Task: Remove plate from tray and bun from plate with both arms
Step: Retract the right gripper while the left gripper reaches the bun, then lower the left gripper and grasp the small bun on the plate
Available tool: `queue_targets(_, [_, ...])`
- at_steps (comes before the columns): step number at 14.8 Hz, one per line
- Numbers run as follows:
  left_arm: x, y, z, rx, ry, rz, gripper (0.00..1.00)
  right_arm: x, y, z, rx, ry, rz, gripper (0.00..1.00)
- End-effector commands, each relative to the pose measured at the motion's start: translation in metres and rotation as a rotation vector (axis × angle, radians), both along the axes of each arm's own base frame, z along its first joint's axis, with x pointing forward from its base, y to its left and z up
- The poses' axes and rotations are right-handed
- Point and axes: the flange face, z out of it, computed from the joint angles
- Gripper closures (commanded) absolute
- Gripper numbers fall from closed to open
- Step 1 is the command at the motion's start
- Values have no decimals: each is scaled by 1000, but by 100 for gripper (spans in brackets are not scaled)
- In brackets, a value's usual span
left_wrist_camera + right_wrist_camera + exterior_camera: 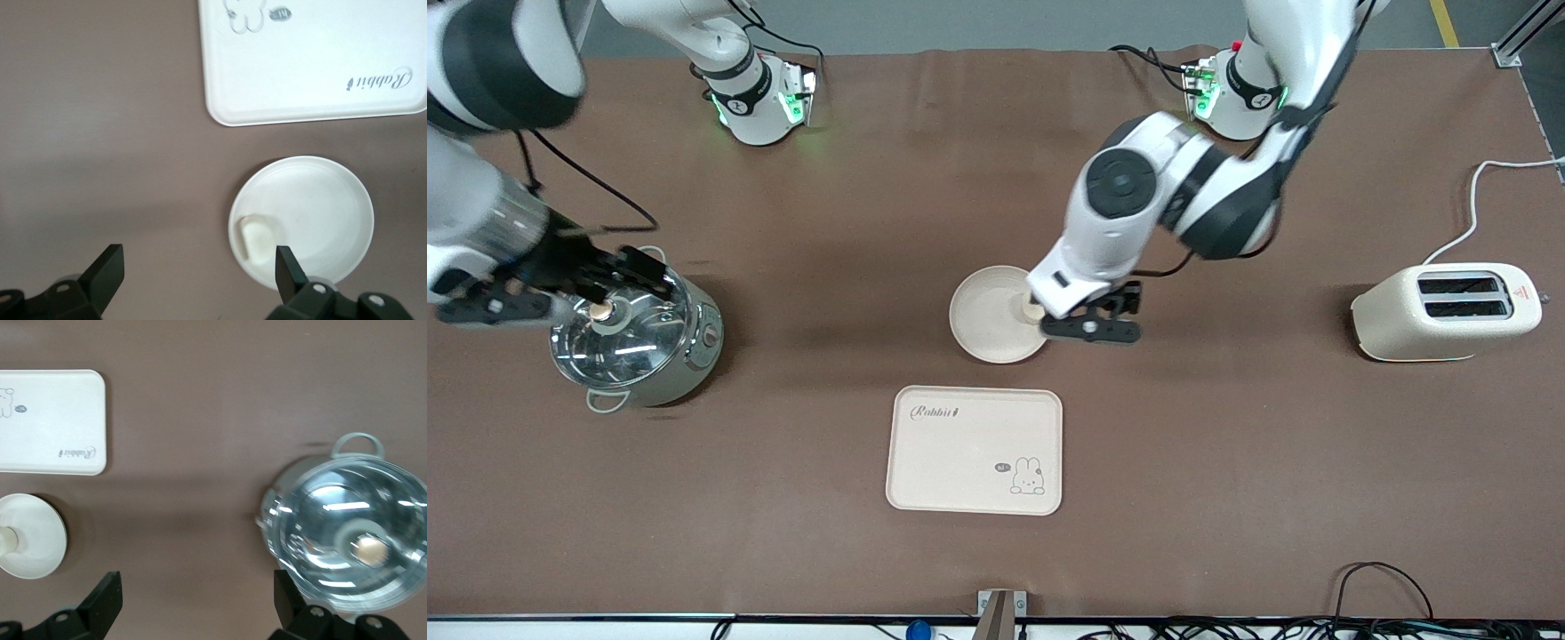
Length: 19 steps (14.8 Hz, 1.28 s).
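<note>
Near the middle of the front view the plate (989, 313) sits on the brown worktop (1227, 462), with the bun (1032, 312) lying in it close to the rim at the edge toward the left arm's end. The left gripper (1089, 320) hangs over that edge of the plate, its jaws spread wide and holding nothing; in the left wrist view the bun (257, 239) shows pale between the two black fingers (288, 270), below them and not touched. The tray (975, 450) with the rabbit drawing lies lower in the front view, nearer the camera than the plate and a little apart from it. At the left of the front view stands the pot (640, 342) with its glass lid (618, 331), and the right gripper (609, 276) hovers over the lid, jaws also wide open and empty. The lid knob (369, 550) is blurred in the right wrist view, so whether the fingers touch it is hard to say. The toaster (1445, 311) stands at the right of the front view, with its white cord (1480, 191) running up the frame.
</note>
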Motion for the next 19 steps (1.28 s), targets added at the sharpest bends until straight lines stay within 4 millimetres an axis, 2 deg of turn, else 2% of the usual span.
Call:
queue_targets(1, [-14,-33,-42,20,3,65,0,-30,-29,25,-20,0,12,0])
queue_targets(4, [-29,-50,-83,34,27,74,0,-44,-50,41,-18,3,12,0])
queue_targets(6, [-49,-62,-111,-15,2,98,0,-48,-56,46,-19,4,24,0])
queue_targets(8, [-59,-61,-140,-8,-37,87,0,-48,-57,47,-21,3,26,0])
queue_targets(10, [-63,-61,-156,16,-50,99,0,-47,-58,49,-23,-5,24,0])
queue_targets(14, [-68,-58,-174,45,-50,98,1,-47,-55,49,-22,-2,29,0])
queue_targets(15, [-70,-58,-175,46,-48,110,4,-47,-55,50,-22,-5,29,0])
queue_targets(16, [-73,-59,-176,48,-47,126,13,-47,-57,51,-22,-5,26,0])
queue_targets(19, [-82,-62,-183,56,-36,129,56,-48,-66,49,-22,5,10,0])
